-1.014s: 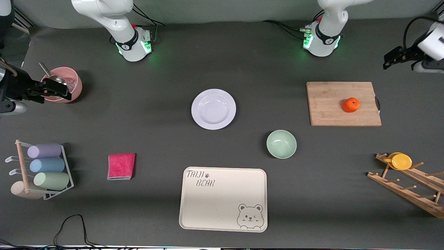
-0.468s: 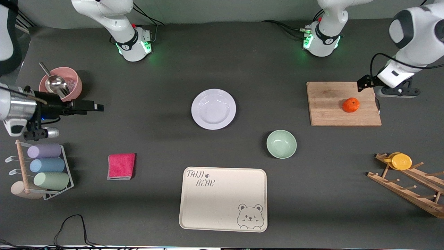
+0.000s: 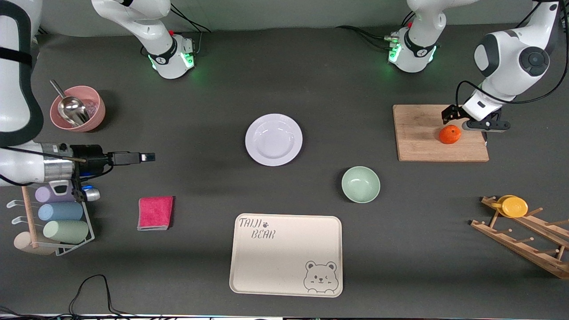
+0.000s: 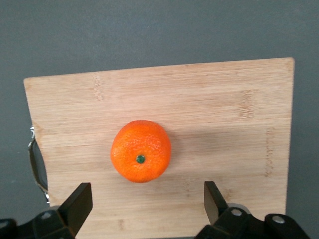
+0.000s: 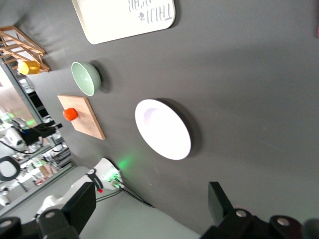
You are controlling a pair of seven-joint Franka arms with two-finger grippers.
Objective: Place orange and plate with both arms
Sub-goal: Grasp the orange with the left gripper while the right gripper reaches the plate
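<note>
Both pincers gape: left pincer [image 3: 450,116] over dimpled orange [image 3: 450,134], right pincer [image 3: 144,157] well short of glossy plate [image 3: 274,139].

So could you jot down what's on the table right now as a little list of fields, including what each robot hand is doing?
orange: on the wooden cutting board, untouched
plate: mid-table, bare
left hand: open, over the cutting board, right above the orange
right hand: open, over the bare table, above the pink cloth in the front view
green bowl: nearer the front camera than the plate
bear tray: nearest the front camera, nothing on it
</note>
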